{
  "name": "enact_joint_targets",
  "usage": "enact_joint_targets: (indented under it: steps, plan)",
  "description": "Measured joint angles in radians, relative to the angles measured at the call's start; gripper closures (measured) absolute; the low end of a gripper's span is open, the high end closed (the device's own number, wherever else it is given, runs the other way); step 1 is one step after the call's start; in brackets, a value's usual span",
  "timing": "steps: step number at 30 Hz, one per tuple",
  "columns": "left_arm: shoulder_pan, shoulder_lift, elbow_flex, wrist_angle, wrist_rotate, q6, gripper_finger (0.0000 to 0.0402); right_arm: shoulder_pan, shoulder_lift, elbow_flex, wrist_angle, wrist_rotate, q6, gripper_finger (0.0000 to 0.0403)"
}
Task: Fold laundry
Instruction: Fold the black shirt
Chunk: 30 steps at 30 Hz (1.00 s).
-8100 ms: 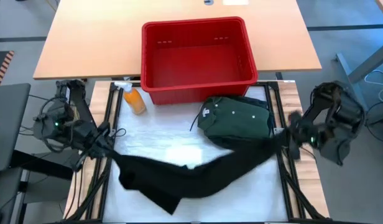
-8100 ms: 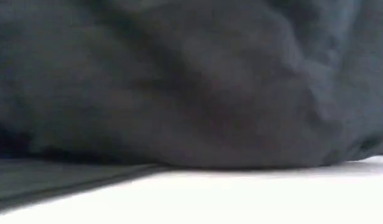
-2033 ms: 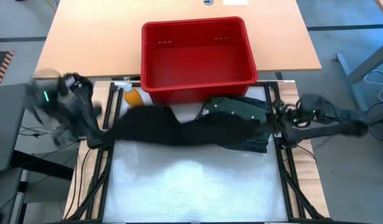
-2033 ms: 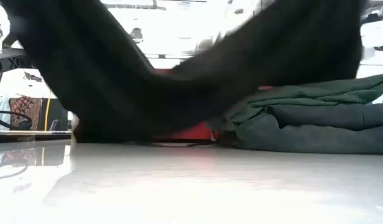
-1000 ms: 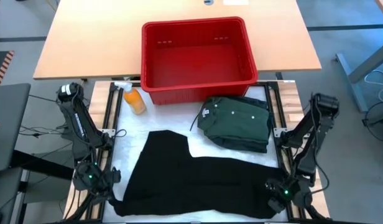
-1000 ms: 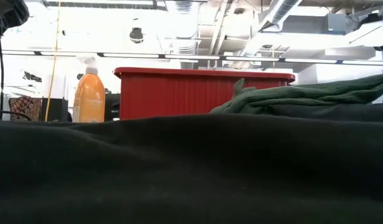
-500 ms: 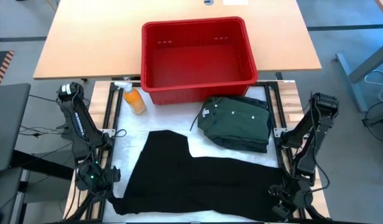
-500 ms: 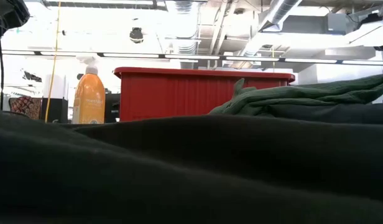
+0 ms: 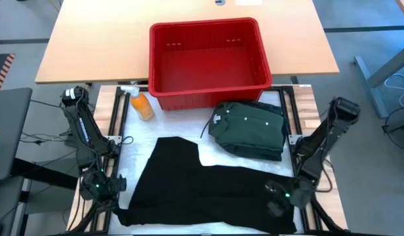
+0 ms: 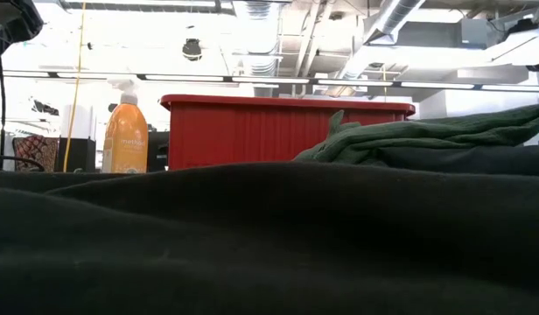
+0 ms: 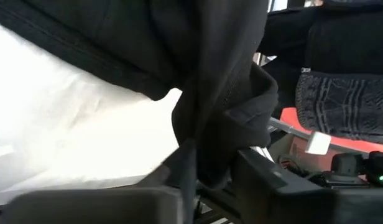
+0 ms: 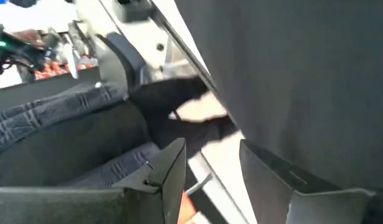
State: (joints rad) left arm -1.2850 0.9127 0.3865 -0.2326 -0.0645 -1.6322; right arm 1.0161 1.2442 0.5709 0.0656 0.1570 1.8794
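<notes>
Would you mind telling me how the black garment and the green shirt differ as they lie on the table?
The black garment lies spread flat across the table's front; the green shirt sits folded into a compact stack beside the red basket. The black garment covers far more table than the shirt. The shirt shows a white neck label; the black garment shows none. Both are dark, soft cloth.

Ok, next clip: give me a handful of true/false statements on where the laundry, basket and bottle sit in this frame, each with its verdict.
1. The black garment lies spread on the table's near half. True.
2. The green shirt is inside the red basket. False: it sits folded on the table in front of the basket.
3. An orange bottle stands by the basket's left corner. True.
4. The basket holds clothes. False: it shows empty.
5. The right tool hovers over the basket. False: it is low at the black garment's near right edge.
</notes>
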Motion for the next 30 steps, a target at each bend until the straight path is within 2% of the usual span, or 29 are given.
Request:
enact_joint_targets:
  steps: [4, 7, 11, 15, 17, 21, 23, 27, 30]
  plan:
    - [0.000, -0.038, -0.002, -0.001, 0.003, -0.016, 0.0263, -0.110, 0.011, 0.000, -0.009, 0.000, -0.174, 0.0227]
    - [0.011, -0.092, -0.002, -0.003, 0.045, -0.025, 0.0235, -0.186, 0.024, 0.000, -0.009, 0.011, -0.291, 0.0227]
    - [0.029, -0.190, -0.003, 0.005, 0.096, -0.048, 0.0227, -0.291, 0.038, -0.002, 0.026, 0.056, -0.446, 0.0227]
    - [0.051, -0.277, -0.003, -0.060, 0.149, -0.079, 0.0231, -0.401, 0.038, -0.002, 0.130, 0.066, -0.600, 0.0227]
    - [0.072, -0.314, -0.003, -0.103, 0.070, -0.051, 0.0232, -0.444, 0.038, -0.002, 0.207, 0.079, -0.678, 0.0227]
    - [0.154, -0.347, -0.002, -0.126, -0.296, 0.176, 0.0233, -0.505, 0.054, -0.002, 0.288, 0.104, -0.800, 0.0227]
    - [0.224, -0.330, -0.002, -0.128, -0.391, 0.296, 0.0233, -0.511, 0.085, 0.000, 0.294, 0.108, -0.827, 0.0227]
    - [0.413, -0.230, -0.002, -0.083, -0.435, 0.491, 0.0241, -0.498, 0.191, 0.018, 0.295, 0.097, -0.849, 0.0227]
    - [0.550, -0.103, -0.002, 0.022, -0.318, 0.604, 0.0252, -0.493, 0.267, 0.041, 0.327, 0.054, -0.811, 0.0227]
